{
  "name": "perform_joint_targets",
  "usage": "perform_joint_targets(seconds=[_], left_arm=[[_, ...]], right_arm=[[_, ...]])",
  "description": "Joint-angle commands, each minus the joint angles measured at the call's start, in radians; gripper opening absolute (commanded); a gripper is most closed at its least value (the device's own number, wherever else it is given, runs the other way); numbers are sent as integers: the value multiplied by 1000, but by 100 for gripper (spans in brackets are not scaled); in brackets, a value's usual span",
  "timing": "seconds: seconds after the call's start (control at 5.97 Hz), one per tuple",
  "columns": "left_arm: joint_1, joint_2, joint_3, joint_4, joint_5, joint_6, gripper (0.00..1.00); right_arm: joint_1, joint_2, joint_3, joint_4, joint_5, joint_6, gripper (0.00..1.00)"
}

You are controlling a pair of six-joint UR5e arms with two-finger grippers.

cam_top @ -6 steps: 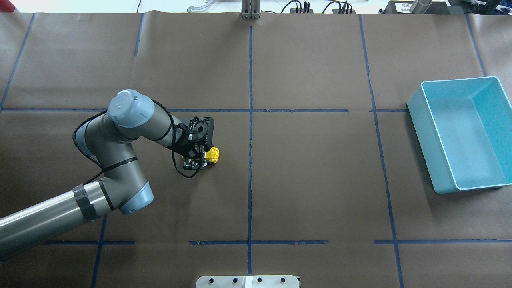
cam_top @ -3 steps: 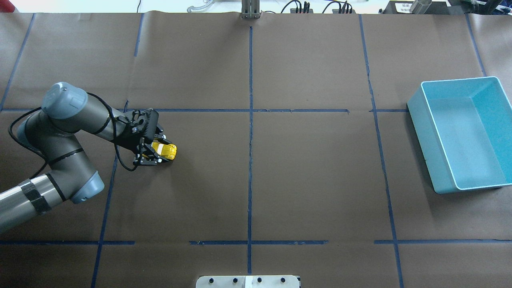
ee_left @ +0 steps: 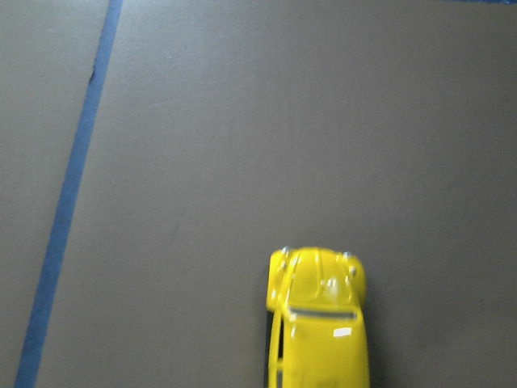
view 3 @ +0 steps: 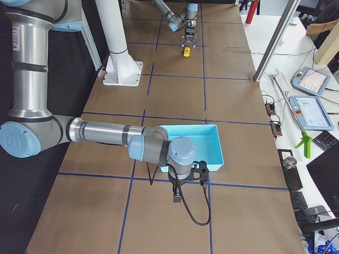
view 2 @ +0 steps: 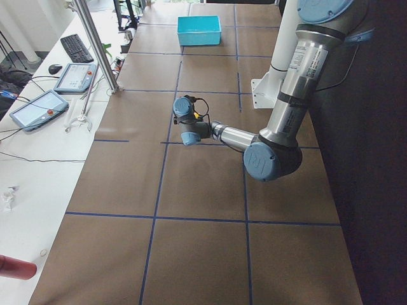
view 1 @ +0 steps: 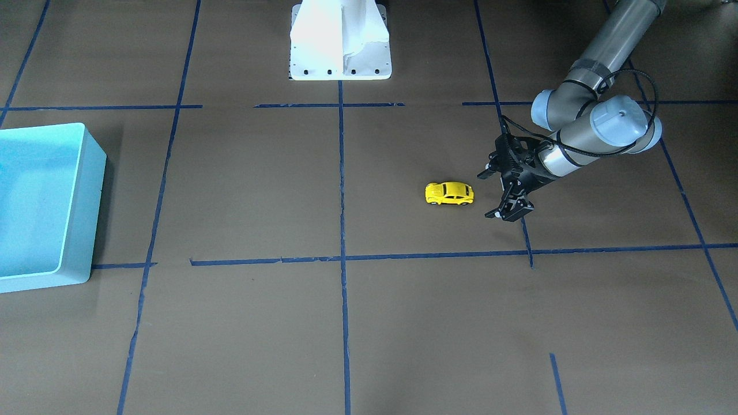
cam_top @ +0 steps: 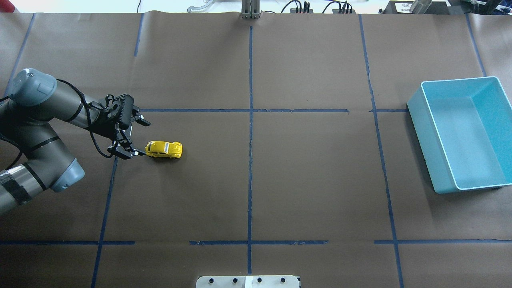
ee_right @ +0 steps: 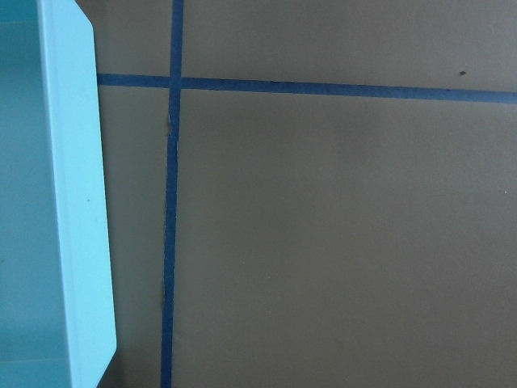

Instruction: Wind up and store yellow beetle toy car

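The yellow beetle toy car rolls free on its wheels on the brown table, left of the middle. It also shows in the front-facing view, the left wrist view and, far off, the right side view. My left gripper is open and empty just behind the car's left end, fingers apart and not touching it; it also shows in the front-facing view. My right gripper hangs well above the table beside the light blue bin; I cannot tell whether it is open or shut.
The light blue bin is empty at the table's far right, also in the front-facing view and the right wrist view. Blue tape lines cross the brown paper. The white robot base stands at the table's robot side.
My left gripper carried the car leftward across the table, then opened and let it go. The gripper has pulled back a little to the left, and the car has begun to roll right, away from it.
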Motion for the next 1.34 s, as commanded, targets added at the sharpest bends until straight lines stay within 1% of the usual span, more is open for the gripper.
perform_joint_targets(seconds=[0.0, 0.5, 0.67, 0.84, 1.01, 1.17], left_arm=[[-31, 8, 1, 0, -25, -1, 100], [-80, 6, 0, 17, -91, -11, 100], [-160, 3, -15, 98, -192, -119, 100], [-229, 1, -31, 170, -250, -145, 100], [-264, 8, -105, 319, -255, -142, 100], [-303, 55, -168, 403, -256, -142, 100]], right_arm=[[0, 0, 0, -1, 0, 0, 100], [0, 0, 0, -1, -2, -2, 100], [0, 0, -2, -1, -2, 0, 100], [0, 0, -2, -1, -2, 0, 100], [0, 0, -5, -1, -2, 0, 100], [0, 0, -6, -1, -2, 0, 100]])
